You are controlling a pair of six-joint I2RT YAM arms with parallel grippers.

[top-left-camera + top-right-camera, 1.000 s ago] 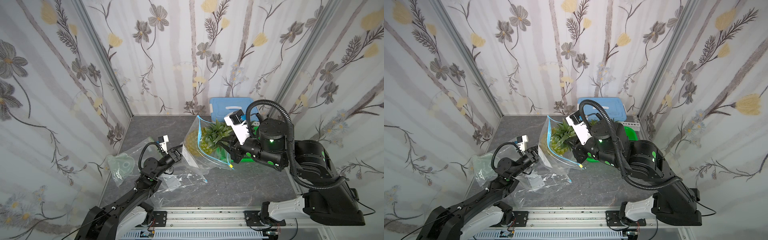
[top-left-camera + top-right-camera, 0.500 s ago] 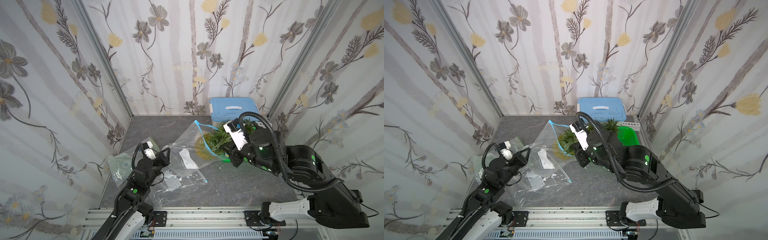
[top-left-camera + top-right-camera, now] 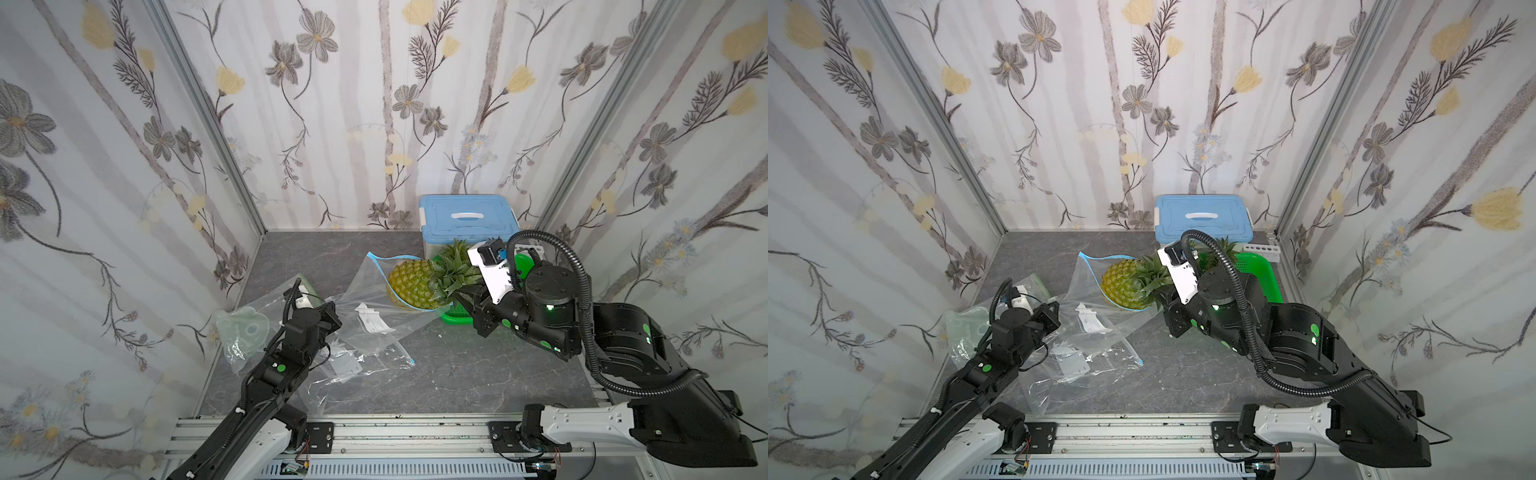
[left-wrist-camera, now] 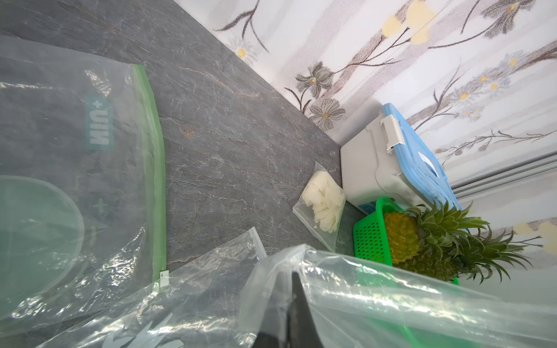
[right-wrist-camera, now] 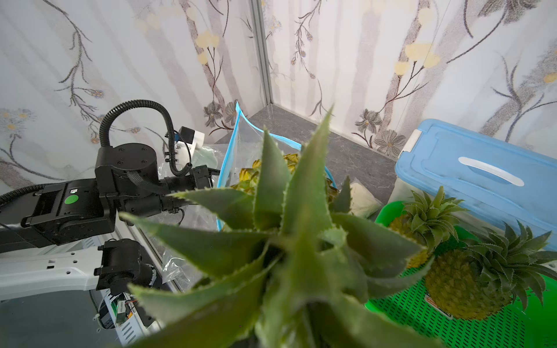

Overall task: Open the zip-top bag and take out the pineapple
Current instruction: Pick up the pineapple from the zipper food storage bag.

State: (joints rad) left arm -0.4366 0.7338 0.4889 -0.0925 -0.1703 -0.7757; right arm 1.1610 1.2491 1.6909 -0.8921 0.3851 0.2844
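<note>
The clear zip-top bag [image 3: 370, 299] with a blue zip is held stretched above the dark table, its mouth open toward the right. The pineapple [image 3: 411, 286] is held in the air in that mouth, the blue zip still looped round its body. My right gripper [image 3: 467, 297] is shut on the pineapple's leafy crown [image 5: 301, 241], which fills the right wrist view and hides the jaws. My left gripper [image 3: 332, 316] is shut on the bag's far end; in the left wrist view the dark jaws pinch the bag's clear film [image 4: 361, 295]. Both top views show this, pineapple [image 3: 1125, 286] included.
A green basket [image 3: 453, 319] with two other pineapples [image 5: 461, 286] stands right behind the held one, before a blue-lidded box [image 3: 469, 216]. A green-zip bag [image 3: 245, 328] lies at the left, more flat bags [image 3: 374, 357] in the middle, a small bag of white stuff [image 4: 322, 205] near the box.
My right gripper has drawn the pineapple to the right, further out of the bag's mouth. My left arm has pulled back to the left with the bag's end, and the bag now is flatter.
</note>
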